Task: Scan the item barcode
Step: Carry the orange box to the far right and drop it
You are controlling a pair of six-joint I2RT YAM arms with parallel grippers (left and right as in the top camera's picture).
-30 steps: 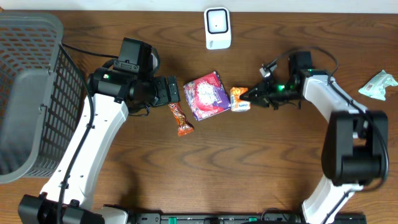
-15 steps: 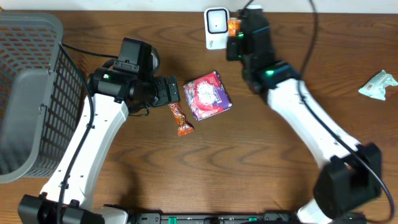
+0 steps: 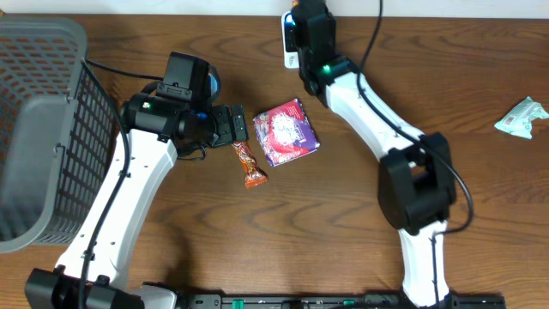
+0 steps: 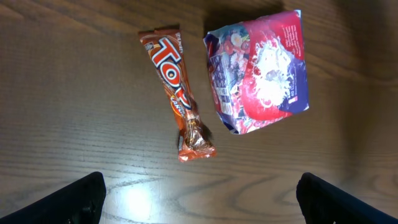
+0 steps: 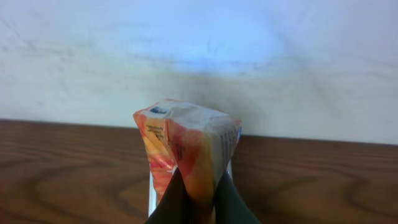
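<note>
The item is a small orange and white packet [image 5: 186, 149], pinched upright between the fingers of my right gripper [image 5: 196, 202], which is shut on it. In the overhead view the right gripper [image 3: 302, 15] hangs at the table's back edge, right over the white scanner [image 3: 290, 50], and the arm hides most of the scanner. A thin white strip of the scanner [image 5: 151, 190] shows behind the packet, in front of a pale wall. My left gripper [image 3: 232, 125] is open over the table with nothing between its black fingers [image 4: 81, 199].
An orange chocolate bar [image 4: 177, 93] and a purple and red snack bag [image 4: 261, 78] lie below the left gripper. A grey basket [image 3: 34, 129] fills the left side. A crumpled pale green wrapper [image 3: 521, 116] lies at the far right.
My right arm has swung from the table's middle to the back edge, carrying the orange packet to just over the scanner. The left arm has stayed still.
</note>
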